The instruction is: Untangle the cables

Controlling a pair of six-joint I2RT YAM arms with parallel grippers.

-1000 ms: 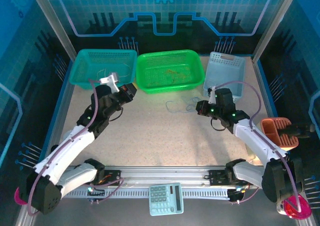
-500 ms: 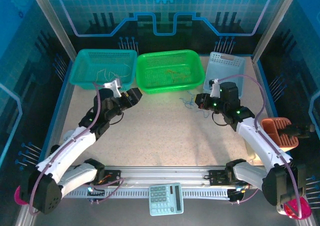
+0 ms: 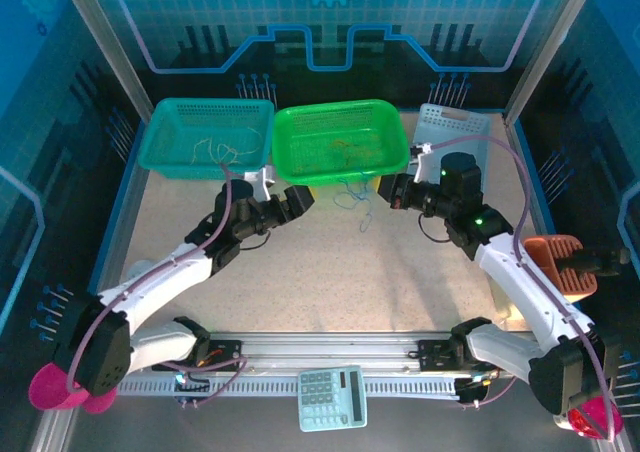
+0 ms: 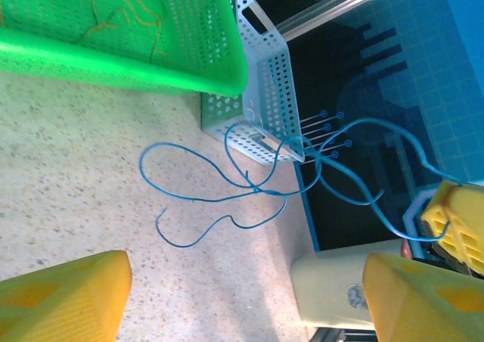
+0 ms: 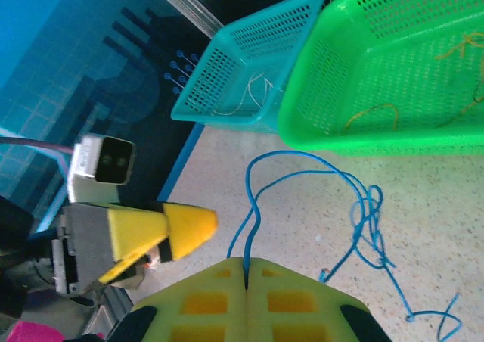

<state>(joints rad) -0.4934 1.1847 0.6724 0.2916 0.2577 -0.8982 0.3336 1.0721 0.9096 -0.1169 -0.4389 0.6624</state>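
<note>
From above, the blue cable (image 3: 352, 196) hangs in the air between the left gripper (image 3: 298, 201) and the right gripper (image 3: 388, 190), just in front of the green basket (image 3: 340, 172).

The right wrist camera gives the detail. The right gripper's fingers (image 5: 227, 296) are pressed together on one end of the cable. From there the cable (image 5: 370, 210) runs toward the basket wall, then trails off sideways in loose knotted loops.

The left wrist camera shows the left gripper (image 4: 242, 296) spread wide with nothing between its fingers. The loops (image 4: 253, 191) run across the view near the corner of the pale blue basket (image 4: 265, 92).

Bare tabletop lies open on the near side of the cable. White cords (image 5: 257, 92) lie in the teal basket (image 5: 227, 54), and orange cords (image 5: 370, 115) in the green one.
</note>
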